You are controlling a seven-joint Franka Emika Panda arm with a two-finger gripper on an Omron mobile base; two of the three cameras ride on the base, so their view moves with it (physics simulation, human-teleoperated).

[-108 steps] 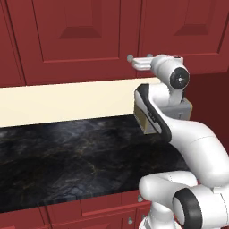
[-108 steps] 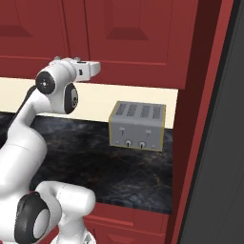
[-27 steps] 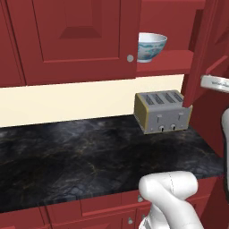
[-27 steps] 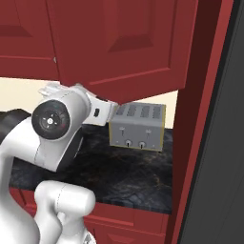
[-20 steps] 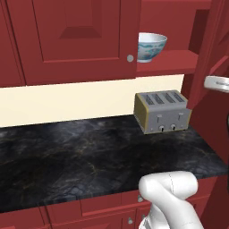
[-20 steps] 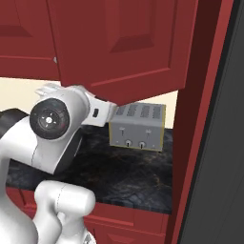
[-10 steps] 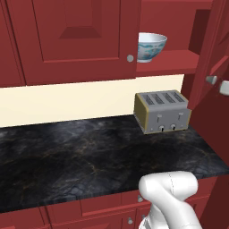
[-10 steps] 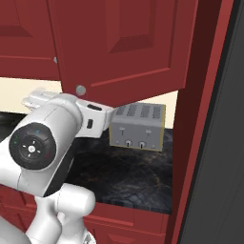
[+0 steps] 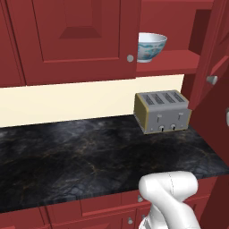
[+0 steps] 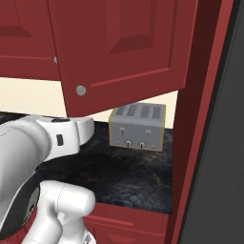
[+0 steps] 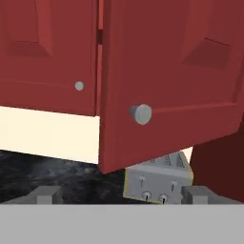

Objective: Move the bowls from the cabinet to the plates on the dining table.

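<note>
The bowl (image 9: 150, 46) you see on the cabinet (image 9: 80, 40) shelf beside the open door (image 11: 167, 81), your hand (image 11: 119, 195) spread wide, holding nothing.

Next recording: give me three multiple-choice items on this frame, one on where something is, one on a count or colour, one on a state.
1. Where is the patterned bowl?
A. on the cabinet shelf
B. on the counter
C. on top of the toaster

2. How many slots does the toaster have on top?
A. two
B. four
C. six

3. How is the cabinet door with the round knob that faces the hand camera?
A. shut flush
C. swung open
B. missing

Key: 1 A, the bowl sits on the red shelf above the toaster. 2 B, four slots show in the left base view. 3 C, the door stands out from the cabinet, over the toaster.
</note>
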